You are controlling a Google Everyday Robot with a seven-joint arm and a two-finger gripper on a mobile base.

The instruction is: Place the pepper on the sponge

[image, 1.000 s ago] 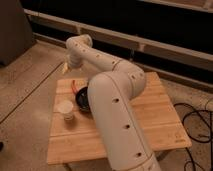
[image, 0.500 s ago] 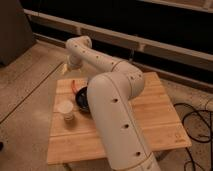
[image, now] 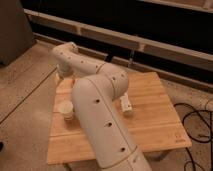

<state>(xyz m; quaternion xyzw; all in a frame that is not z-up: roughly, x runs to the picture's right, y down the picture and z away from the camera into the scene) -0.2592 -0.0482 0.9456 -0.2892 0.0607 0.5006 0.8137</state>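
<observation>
Over the far left corner of the wooden table [image: 155, 125], my gripper [image: 62, 75] hangs low beneath my bent white arm [image: 100, 105]; it is partly open. With the arm in the way, I can't make out pepper or sponge for certain. A pale cup [image: 66, 109] stands near the table's left edge.

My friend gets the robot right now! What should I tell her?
The gripper is low over the far left corner of the wooden table, mostly hidden behind the arm.
Where the pepper and sponge are can't be told for certain; the arm blocks part of the table.
Also there: paper cup near the left edge.
Done: nothing can be confirmed. Left: find the pepper, set it on the sponge.
</observation>
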